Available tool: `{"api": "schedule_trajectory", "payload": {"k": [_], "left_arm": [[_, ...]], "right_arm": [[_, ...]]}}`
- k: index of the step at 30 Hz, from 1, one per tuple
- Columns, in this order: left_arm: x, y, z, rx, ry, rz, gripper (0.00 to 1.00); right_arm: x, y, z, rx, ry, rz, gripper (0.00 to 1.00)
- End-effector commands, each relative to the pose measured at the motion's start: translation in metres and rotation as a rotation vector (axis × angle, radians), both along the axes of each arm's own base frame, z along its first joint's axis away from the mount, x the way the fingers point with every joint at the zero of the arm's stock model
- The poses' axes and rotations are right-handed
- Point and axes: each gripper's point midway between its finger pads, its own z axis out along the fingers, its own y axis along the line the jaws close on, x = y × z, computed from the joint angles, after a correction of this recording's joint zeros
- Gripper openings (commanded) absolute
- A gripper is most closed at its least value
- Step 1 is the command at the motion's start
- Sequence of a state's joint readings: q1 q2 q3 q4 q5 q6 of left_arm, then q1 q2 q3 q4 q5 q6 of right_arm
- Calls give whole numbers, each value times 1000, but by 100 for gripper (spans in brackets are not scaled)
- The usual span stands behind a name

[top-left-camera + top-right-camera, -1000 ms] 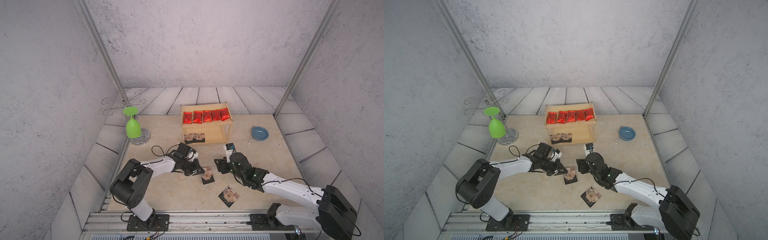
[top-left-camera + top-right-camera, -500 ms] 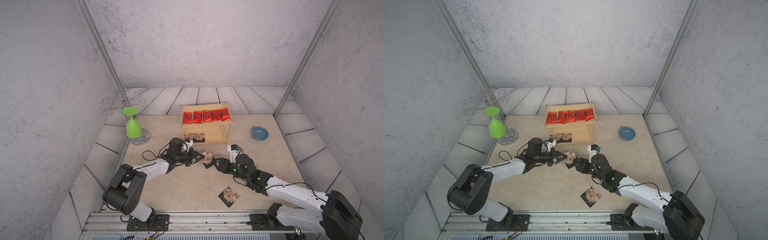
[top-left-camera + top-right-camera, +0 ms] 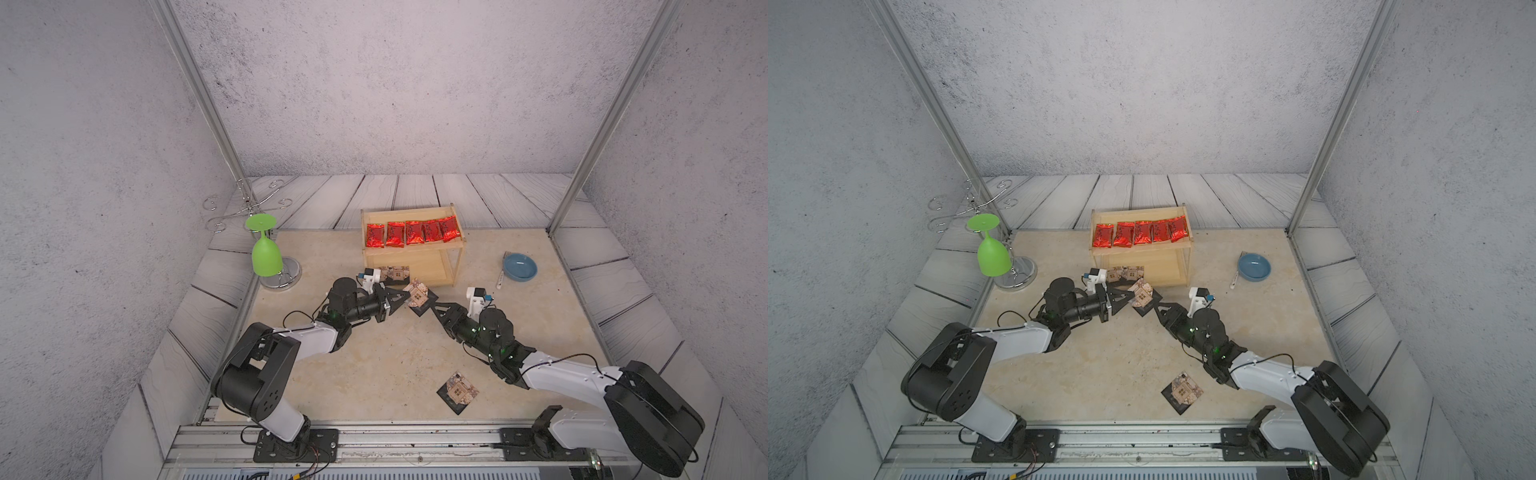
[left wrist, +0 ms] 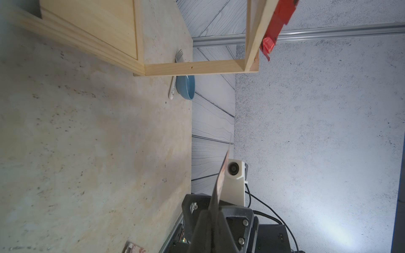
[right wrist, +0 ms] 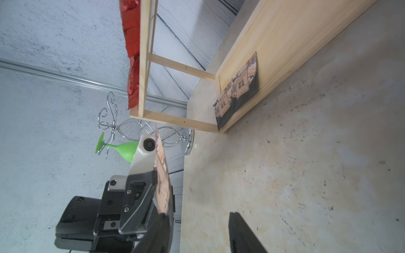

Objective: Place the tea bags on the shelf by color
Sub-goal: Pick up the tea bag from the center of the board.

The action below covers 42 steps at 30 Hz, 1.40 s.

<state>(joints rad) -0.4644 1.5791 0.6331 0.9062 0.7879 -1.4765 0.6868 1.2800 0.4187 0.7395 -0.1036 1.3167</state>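
I see one black packet (image 3: 417, 296) held above the bench (image 3: 365, 365), just in front of the shelf (image 3: 411, 249) and pinched in my left end effector (image 3: 402, 297). My right end effector (image 3: 432, 308) is at its other side, jaws apart. Five red sachets (image 3: 411, 232) line the top board. Two shelved packets (image 3: 395, 273) lie on the lower board, and a loose packet (image 3: 457, 390) lies near the bench's near edge.

The space is enclosed by grey speckled plaster-look walls (image 3: 395, 83), framed by slanted silver aluminium corner posts (image 3: 199, 91). A beige mottled stone-look surface (image 3: 374, 365) is bordered by grey wood-grain plank panels (image 3: 415, 195). Soft, even light is cast throughout.
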Motion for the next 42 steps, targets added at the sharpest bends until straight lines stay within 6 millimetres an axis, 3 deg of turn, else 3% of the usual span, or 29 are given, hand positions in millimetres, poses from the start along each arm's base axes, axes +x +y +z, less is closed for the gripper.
{"api": "schedule_trajectory", "payload": {"k": [1,9,14,26,33,34,36,37,38,40,42], "left_arm": [[-1,-1,11,-42,-26,1,0],[-4,-5,8,-62,-15,-5,0],[-4,-4,7,-60,-14,-2,0],[-2,-6,3,-55,-5,-7,0],[-4,-7,-1,-21,11,-25,0],[-5,-7,-1,-7,13,-33,2],[-8,-2,-3,33,16,-42,30],[-9,2,-4,59,11,-40,51],[-11,8,-8,104,12,-43,64],[-18,18,-16,193,26,-58,76],[-25,32,-23,270,39,-62,80]], "right_arm": [[9,6,26,94,-49,-3,44],[18,31,34,162,-37,82,33],[14,28,29,159,-24,82,13],[6,21,20,144,-18,83,16],[9,23,13,131,-10,79,0],[10,22,12,126,-9,74,0],[14,21,6,104,-6,55,0],[18,19,2,91,-6,35,0],[22,18,0,77,-11,15,0],[32,14,-8,36,-18,-30,0],[43,10,-17,-3,-22,-83,0]]}}
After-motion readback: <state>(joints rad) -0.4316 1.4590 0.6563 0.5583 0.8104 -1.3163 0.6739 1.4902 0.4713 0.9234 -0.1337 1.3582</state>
